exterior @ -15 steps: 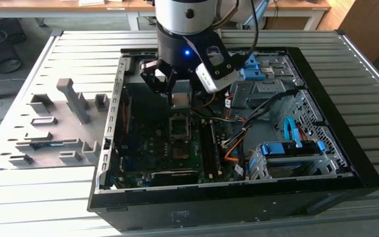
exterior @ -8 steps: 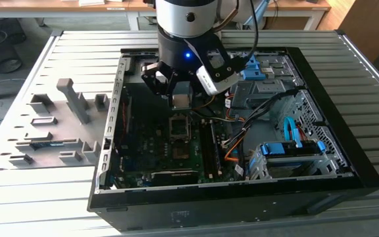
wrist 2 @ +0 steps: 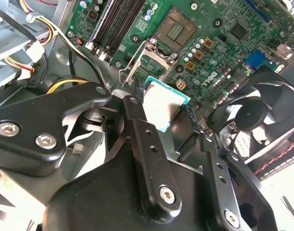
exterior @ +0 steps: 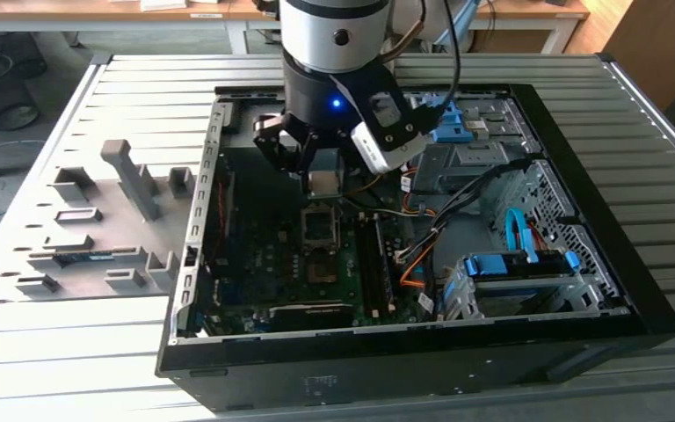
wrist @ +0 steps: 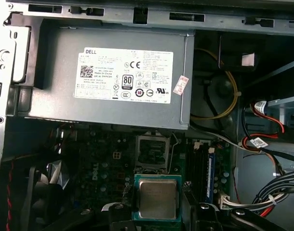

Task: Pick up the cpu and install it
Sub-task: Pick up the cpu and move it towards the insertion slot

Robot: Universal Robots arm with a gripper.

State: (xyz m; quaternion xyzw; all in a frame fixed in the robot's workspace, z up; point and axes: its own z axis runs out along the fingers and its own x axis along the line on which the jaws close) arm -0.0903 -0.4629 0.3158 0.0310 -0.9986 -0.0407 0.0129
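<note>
My gripper (exterior: pixel 321 176) is shut on the cpu (exterior: pixel 323 182), a small square chip with a dull silvery face and a green rim. It hangs inside the open computer case (exterior: pixel 408 365), a little above the motherboard. In both wrist views the cpu (wrist: pixel 157 198) (wrist 2: pixel 162 102) sits clamped between two black fingers (wrist: pixel 187 208) (wrist 2: pixel 137 113). The empty socket (wrist: pixel 151 153) (wrist 2: pixel 175 30) lies just beyond the chip, with its metal load frame (wrist 2: pixel 146 54) swung open. In the exterior view the socket (exterior: pixel 320 225) is right below the gripper.
A large grey power supply (wrist: pixel 108 82) with a white label stands beyond the socket. A black fan (wrist 2: pixel 253 115) sits to one side, memory slots (wrist 2: pixel 119 24) and loose cables (wrist: pixel 262 139) to the other. A grey fixture tray (exterior: pixel 103 220) lies at the exterior view's left.
</note>
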